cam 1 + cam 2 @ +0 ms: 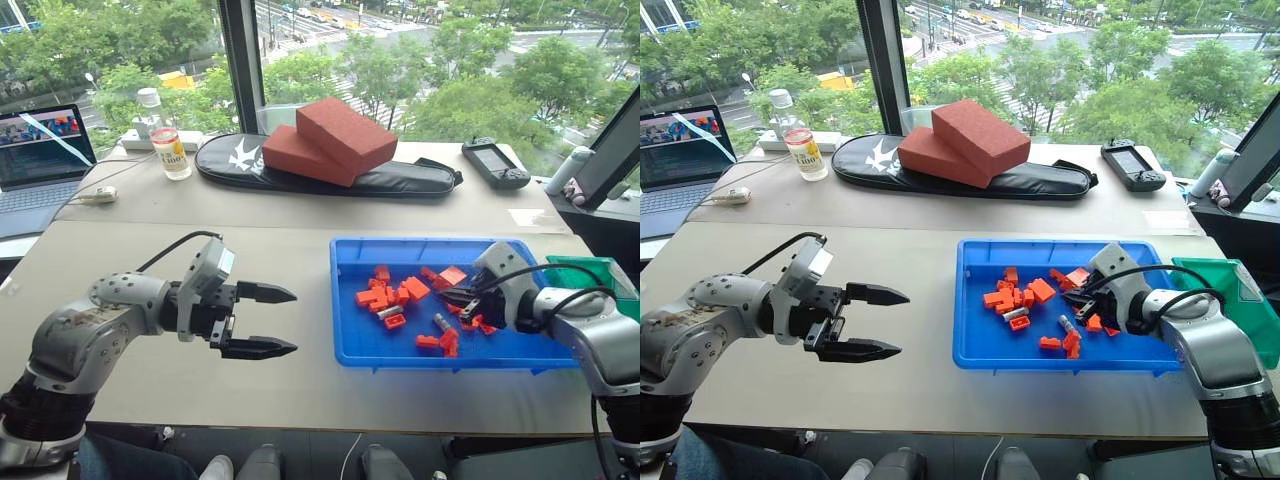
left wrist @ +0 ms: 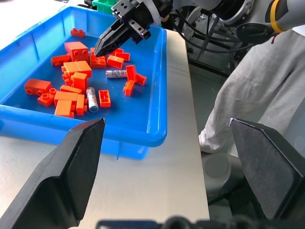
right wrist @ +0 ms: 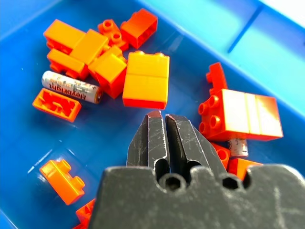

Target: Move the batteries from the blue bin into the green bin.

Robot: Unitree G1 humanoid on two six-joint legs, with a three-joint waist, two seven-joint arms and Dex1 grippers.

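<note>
Three batteries (image 2: 91, 99) lie loose among orange blocks (image 2: 71, 98) on the floor of the blue bin (image 1: 350, 340), so the sorting is not finished. The right claw (image 2: 102, 46) hangs above them with its fingers pressed together on nothing. The green bin (image 1: 600, 270) waits just beside. The left claw (image 1: 262, 320) is spread wide over the bare table (image 1: 300, 390), probably only waiting.

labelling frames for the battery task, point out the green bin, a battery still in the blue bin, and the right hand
green bin (image 1: 590, 272): left eye view, on its near rim.
battery (image 3: 70, 87): right wrist view, mid-body, on the printed label.
right hand (image 3: 165, 125): right wrist view, between its shut fingertips.
</note>
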